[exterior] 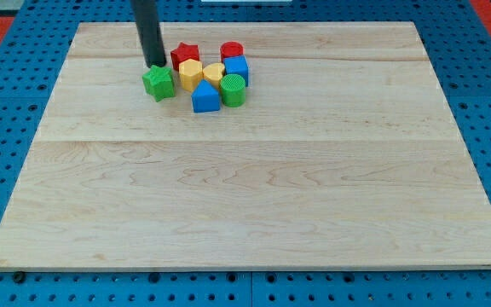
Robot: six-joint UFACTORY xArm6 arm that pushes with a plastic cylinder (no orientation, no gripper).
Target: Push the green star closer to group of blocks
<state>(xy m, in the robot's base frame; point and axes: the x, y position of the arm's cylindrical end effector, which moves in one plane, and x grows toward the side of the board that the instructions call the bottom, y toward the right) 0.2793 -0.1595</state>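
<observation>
Rod-ended, with no gripper to open or close, my tip sits touching the green star's top edge, near the board's top-left. Star lies just left of the 7-block group, beside the yellow hexagon, so little closing travel appears left.

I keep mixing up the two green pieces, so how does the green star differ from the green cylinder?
The green star has a notched, pointed outline; the green cylinder is round with a flat circular top. The green star sits at the cluster's left edge, right below my tip; the green cylinder sits on the cluster's right side, beside the blue block, away from my tip. Both are the same bright green and rest on the wooden board.
</observation>
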